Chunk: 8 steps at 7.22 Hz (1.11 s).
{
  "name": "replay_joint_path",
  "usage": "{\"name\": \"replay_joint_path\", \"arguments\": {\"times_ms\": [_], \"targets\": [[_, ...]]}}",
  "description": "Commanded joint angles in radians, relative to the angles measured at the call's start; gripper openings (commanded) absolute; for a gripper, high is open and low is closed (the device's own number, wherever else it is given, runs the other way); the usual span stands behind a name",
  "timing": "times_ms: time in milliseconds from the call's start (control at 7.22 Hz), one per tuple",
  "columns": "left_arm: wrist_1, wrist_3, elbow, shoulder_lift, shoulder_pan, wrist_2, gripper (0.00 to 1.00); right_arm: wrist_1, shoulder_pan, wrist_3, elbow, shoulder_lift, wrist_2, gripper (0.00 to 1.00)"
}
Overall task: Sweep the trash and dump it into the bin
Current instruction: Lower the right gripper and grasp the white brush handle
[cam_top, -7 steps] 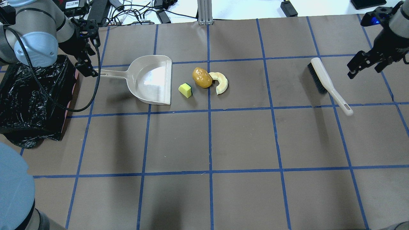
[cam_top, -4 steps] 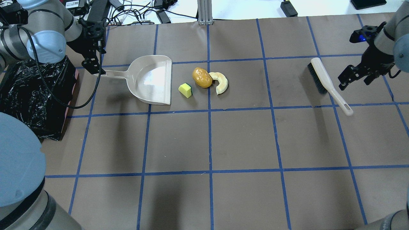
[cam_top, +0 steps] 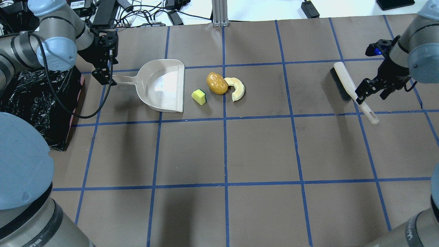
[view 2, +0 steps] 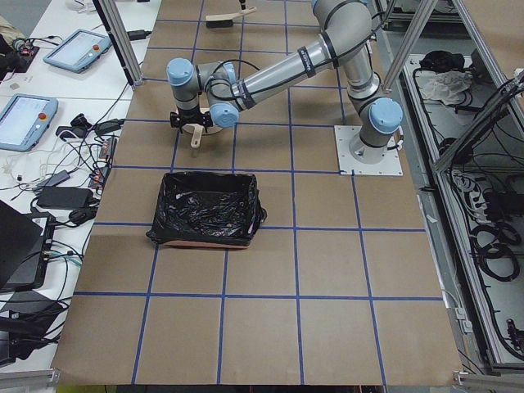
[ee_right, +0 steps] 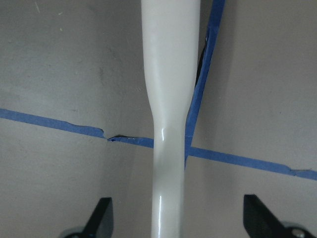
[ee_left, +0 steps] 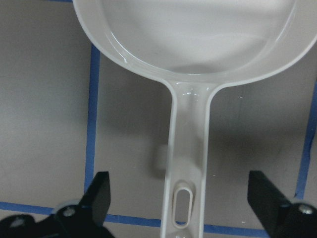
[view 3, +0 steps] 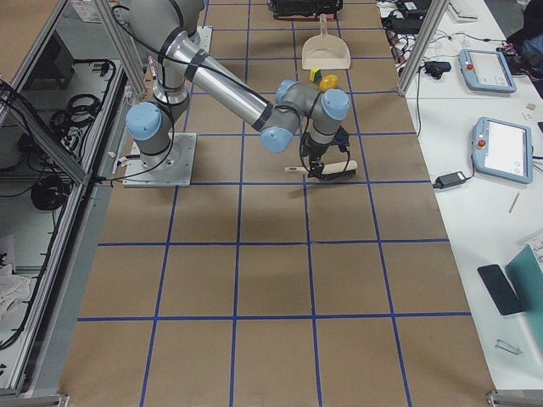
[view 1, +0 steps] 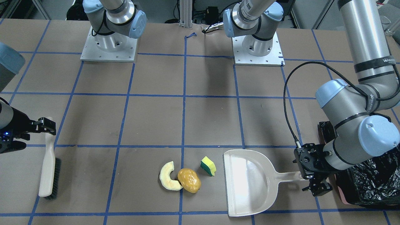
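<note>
Both of my end effectors are lined up for a pick, and neither one grips anything yet. The left end effector (ee_left: pixel 181 196) has its jaws wide apart, one finger on each side of the dustpan's handle (ee_left: pixel 187 148) near the hang slot and touching neither side. The right end effector (ee_right: pixel 178 213) is spread the same way across the narrow neck of the brush's handle (ee_right: pixel 167 148). I judge the layout is meant to give each arm one tool. The dustpan (cam_top: pixel 161 85) lies with its open lip turned towards the trash and its handle towards the bin (cam_top: pixel 27 96), which sits on the table (cam_top: pixel 260 147) by the left arm, so a lift and a tip should do it. The sponge wedge (cam_top: pixel 199 97) is just beside the lip. The potato-like lump (cam_top: pixel 216 83) is a little further off, touching the pale crescent slice (cam_top: pixel 236 89). All three are on the table, and none is in the pan or the bin. The brush (cam_top: pixel 343 82) lies well apart on the right, bristles towards the pile — ready to push the pile at the pan. As for writing, I find none on the tools or the trash. There is lettering on the left arm's grey tube in the front-facing view, but it is too small for me to read.
</note>
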Motion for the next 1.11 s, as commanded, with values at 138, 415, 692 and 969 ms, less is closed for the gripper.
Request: {"name": "replay_joint_path", "arguments": {"times_ms": [138, 415, 692, 969], "targets": [[-0.001, 0.011, -0.002, -0.016, 0.002, 0.065, 1.00, -0.015, 0.002, -0.001, 0.002, 0.045, 0.000, 0.89], [-0.001, 0.013, -0.004, -0.027, 0.003, 0.104, 1.00, -0.012, 0.007, 0.001, 0.003, 0.047, -0.003, 0.78], [-0.046, -0.004, -0.004, -0.025, -0.002, 0.113, 1.00, -0.012, 0.014, 0.001, 0.006, 0.049, -0.008, 0.63], [-0.043, 0.005, -0.005, -0.025, -0.008, 0.096, 1.00, -0.012, 0.014, 0.001, 0.009, 0.050, -0.020, 0.55]]}}
